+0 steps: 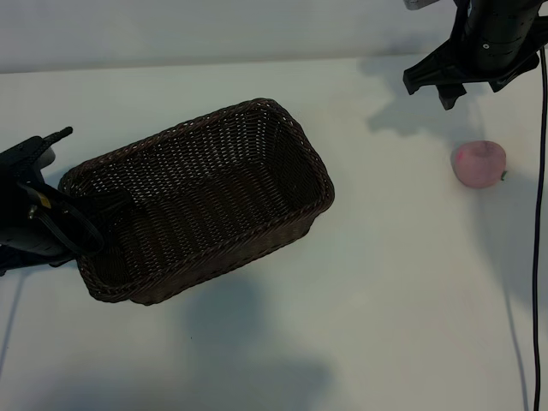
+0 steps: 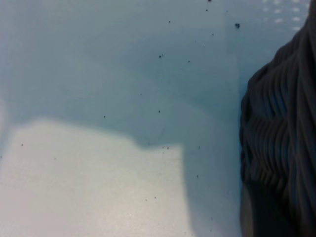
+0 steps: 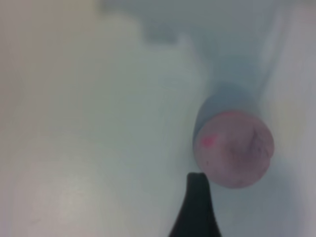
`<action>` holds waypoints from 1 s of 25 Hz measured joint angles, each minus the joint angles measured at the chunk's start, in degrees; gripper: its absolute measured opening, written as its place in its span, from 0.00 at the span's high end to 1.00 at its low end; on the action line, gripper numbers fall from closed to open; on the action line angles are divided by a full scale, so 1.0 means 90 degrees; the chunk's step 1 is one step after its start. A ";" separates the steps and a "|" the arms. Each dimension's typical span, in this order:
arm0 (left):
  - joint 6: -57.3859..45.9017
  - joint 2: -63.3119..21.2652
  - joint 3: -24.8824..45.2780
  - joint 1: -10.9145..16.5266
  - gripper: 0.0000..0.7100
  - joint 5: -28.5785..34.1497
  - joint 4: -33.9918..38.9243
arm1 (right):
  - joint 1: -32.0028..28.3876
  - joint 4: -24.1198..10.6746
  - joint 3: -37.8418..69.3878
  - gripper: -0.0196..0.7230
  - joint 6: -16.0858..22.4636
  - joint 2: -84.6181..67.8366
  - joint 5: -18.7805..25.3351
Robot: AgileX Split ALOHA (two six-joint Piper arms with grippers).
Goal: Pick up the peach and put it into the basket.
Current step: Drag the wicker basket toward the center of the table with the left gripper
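Note:
The peach (image 1: 479,163), small, round and pale pink, lies on the white table at the right, apart from everything else. My right gripper (image 1: 454,81) hangs open above and behind it, holding nothing. In the right wrist view one dark finger (image 3: 197,207) ends just beside the peach (image 3: 233,148). The basket (image 1: 257,107), dark brown wicker, stands left of centre with nothing inside. My left gripper (image 1: 94,210) straddles the basket's left end wall, shut on it. The left wrist view shows only that wicker wall (image 2: 281,123) and bare table.
A black cable (image 1: 541,214) runs down the right edge of the table. The white tabletop (image 1: 385,300) lies bare between the basket and the peach and in front of both.

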 joint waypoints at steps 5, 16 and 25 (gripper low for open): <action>0.0006 0.0000 0.0007 0.0000 0.84 -0.0025 -0.0008 | 0.0000 0.0000 0.0000 0.22 0.0000 0.0000 0.0000; 0.0549 0.0000 0.0007 0.0000 0.84 -0.0202 -0.0596 | 0.0000 0.0000 0.0000 0.22 0.0000 0.0000 0.0000; 0.2175 0.0000 0.0007 0.0000 0.85 -0.0272 -0.2151 | 0.0000 0.0000 0.0000 0.22 0.0000 0.0000 0.0000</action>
